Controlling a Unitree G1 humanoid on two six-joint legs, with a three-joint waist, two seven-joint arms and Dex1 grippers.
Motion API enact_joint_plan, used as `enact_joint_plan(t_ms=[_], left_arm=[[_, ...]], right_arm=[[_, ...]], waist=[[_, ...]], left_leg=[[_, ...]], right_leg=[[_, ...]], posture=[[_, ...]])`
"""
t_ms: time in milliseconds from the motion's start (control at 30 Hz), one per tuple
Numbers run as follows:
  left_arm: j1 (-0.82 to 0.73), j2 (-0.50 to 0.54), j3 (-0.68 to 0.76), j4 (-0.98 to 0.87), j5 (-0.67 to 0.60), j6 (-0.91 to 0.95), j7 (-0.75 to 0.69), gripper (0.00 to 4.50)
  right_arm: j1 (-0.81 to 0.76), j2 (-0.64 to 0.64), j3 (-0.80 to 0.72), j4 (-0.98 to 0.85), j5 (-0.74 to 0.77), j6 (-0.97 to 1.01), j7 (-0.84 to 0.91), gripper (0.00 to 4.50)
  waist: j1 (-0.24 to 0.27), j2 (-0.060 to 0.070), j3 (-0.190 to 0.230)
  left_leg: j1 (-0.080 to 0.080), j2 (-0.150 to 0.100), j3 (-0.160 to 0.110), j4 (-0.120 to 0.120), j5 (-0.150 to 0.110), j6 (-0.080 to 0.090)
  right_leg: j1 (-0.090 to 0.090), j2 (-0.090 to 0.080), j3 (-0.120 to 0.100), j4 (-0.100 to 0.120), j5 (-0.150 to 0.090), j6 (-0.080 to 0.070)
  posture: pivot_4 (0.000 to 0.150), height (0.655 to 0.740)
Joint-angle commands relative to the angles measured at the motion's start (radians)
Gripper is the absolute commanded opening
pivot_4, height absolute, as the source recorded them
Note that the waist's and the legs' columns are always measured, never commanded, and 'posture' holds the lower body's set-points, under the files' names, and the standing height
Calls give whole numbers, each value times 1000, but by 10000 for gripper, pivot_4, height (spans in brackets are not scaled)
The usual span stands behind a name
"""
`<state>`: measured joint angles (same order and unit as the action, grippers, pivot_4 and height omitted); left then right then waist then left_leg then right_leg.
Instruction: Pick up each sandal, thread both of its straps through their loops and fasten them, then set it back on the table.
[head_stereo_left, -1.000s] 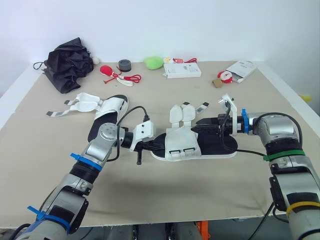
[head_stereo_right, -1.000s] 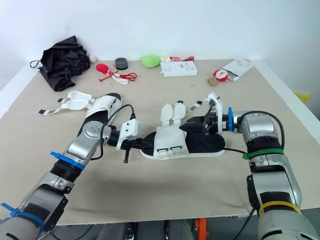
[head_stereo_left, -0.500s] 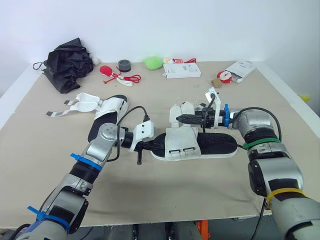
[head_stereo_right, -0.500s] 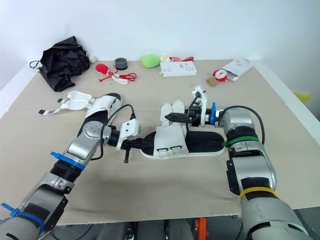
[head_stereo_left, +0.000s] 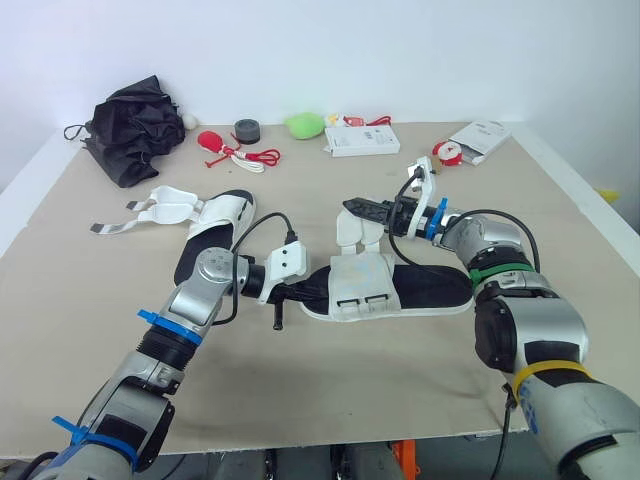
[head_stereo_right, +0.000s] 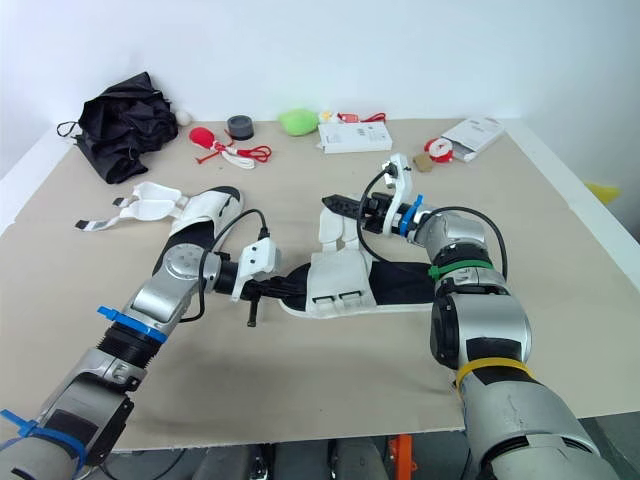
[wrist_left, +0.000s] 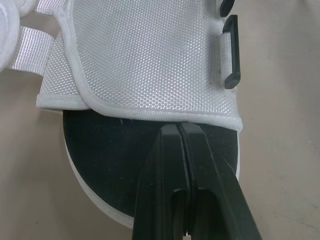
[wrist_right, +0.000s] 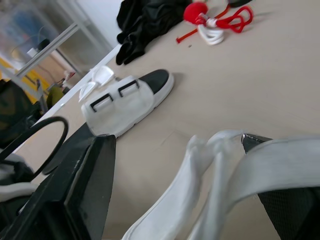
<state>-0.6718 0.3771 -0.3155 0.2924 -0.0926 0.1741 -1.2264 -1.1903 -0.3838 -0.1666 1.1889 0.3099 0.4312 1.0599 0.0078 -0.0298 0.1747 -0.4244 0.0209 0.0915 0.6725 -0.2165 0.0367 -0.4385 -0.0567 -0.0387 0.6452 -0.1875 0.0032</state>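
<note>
1. Nothing is fastened yet. The near sandal (head_stereo_left: 362, 285) lies flat on the table (head_stereo_left: 420, 380), between the two arms. Its straps (head_stereo_left: 355, 226) are flopped toward the far side.
2. The second sandal (head_stereo_left: 215, 222) sits further left and back, with its loose straps (head_stereo_left: 160, 205) trailing, so both sandals are left to do.
3. The right gripper (head_stereo_left: 358, 208) is spread wide around the near sandal's straps, not pinching them.
4. The left gripper (wrist_left: 179, 128) is closed at the toe of the sole. It seems to be pressing the sole down, though the contact is hard to judge.
5. The left wrist view shows the empty loops (wrist_left: 231, 50) up close. The right wrist view shows the webbing lying against one finger (wrist_right: 292, 212).
</note>
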Motion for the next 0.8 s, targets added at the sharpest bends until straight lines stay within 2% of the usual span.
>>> enact_joint_plan(t_ms=[33,267,333,367,433,467,500,533,600,633,667,700,800], left_arm=[[36,17,-35,8,31,29,7,0],[50,17,-34,-13,30,40,16,0],[53,17,-34,-18,29,42,19,0],[54,17,-34,-21,28,43,21,0],[57,17,-35,-25,27,45,22,0],[59,18,-35,-28,26,48,23,0],[60,18,-35,-31,26,50,23,0],[61,18,-35,-34,25,52,24,0],[63,19,-35,-38,25,55,25,0],[64,19,-35,-40,25,56,25,0],[65,18,-35,-42,24,58,27,0],[66,18,-35,-44,24,59,28,0],[66,18,-35,-47,22,64,29,0]], right_arm=[[-45,-2,-42,9,9,-42,-33,43253],[-59,9,-70,34,9,-77,-73,43253],[-63,13,-83,36,18,-87,-79,39520],[-65,13,-92,38,26,-88,-80,37226],[-69,12,-106,42,30,-92,-83,29586],[-72,12,-110,44,27,-92,-86,28210],[-74,12,-113,47,22,-91,-95,24341],[-76,13,-117,49,21,-92,-101,22385],[-79,13,-124,52,23,-94,-105,12795],[-80,13,-126,54,22,-97,-110,5680],[-81,14,-130,55,22,-97,-110,3892],[-81,15,-133,56,21,-97,-111,106],[-79,17,-140,55,19,-102,-108,106]], waist=[[-1,0,0],[-2,0,0],[-2,0,0],[-2,0,0],[-2,0,0],[-2,0,0],[-2,0,0],[-2,0,0],[-2,0,0],[-2,0,0],[-2,0,0],[-2,0,0],[-2,0,0]], left_leg=[[0,0,0,0,0,0],[0,0,0,0,0,0],[0,0,0,0,0,0],[0,0,0,0,0,0],[0,0,0,0,0,0],[0,0,0,0,0,0],[0,0,0,0,0,0],[0,0,0,-1,0,0],[0,0,0,-1,0,0],[0,0,0,-1,0,0],[0,0,0,-1,0,0],[0,0,0,-1,0,0],[0,0,0,-1,0,0]], right_leg=[[0,0,0,0,0,0],[0,0,0,0,0,0],[0,0,0,0,0,0],[0,0,0,0,0,0],[0,0,0,0,0,0],[0,0,0,0,0,0],[0,0,0,0,0,0],[0,0,0,0,0,0],[0,0,0,0,0,0],[0,0,0,0,0,0],[0,0,0,0,0,0],[0,0,0,0,0,0],[0,0,0,0,0,0]], posture=[[1500,7400],[1500,7400],[1500,7400],[1500,7400],[1500,7400],[1500,7400],[1500,7400],[1500,7400],[1500,7400],[1500,7400],[1500,7400],[1500,7400],[1500,7400]])
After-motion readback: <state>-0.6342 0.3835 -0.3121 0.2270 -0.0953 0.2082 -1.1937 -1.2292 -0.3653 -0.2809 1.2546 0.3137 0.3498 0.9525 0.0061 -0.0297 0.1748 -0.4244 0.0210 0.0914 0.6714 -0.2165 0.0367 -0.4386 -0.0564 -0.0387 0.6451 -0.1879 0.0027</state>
